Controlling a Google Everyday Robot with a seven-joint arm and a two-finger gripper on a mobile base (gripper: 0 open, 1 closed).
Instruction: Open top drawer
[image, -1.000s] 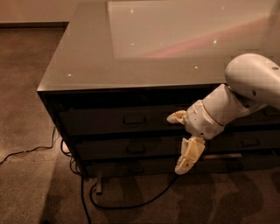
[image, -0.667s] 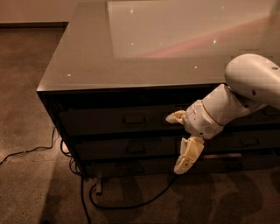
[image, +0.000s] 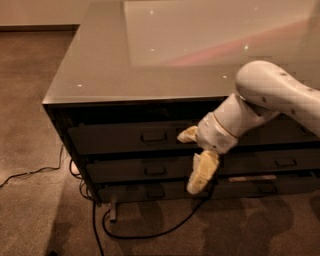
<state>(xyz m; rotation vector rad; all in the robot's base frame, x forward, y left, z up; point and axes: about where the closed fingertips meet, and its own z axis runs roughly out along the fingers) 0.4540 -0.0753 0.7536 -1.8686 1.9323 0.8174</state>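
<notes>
The top drawer (image: 115, 139) is a wide dark grey front just under the glossy counter top, with a small rectangular loop handle (image: 154, 136) at its centre. It looks closed. My gripper (image: 188, 162) hangs in front of the drawer column, just right of the handle. Its two pale yellow fingers are spread wide: one fingertip (image: 186, 134) is level with the top drawer front, and the other (image: 200, 176) points down over the lower drawers. It holds nothing. The white arm (image: 270, 95) comes in from the right.
Two shallower drawers (image: 125, 171) sit below the top one, with like handles. A second drawer column (image: 286, 162) stands to the right, behind the arm. Black cables (image: 150, 234) loop on the carpet at the cabinet's foot, and another cable (image: 25, 175) runs off left.
My gripper has shifted a little to the left, closer to the top drawer's handle. Its fingers stay spread. The drawer has not moved.
</notes>
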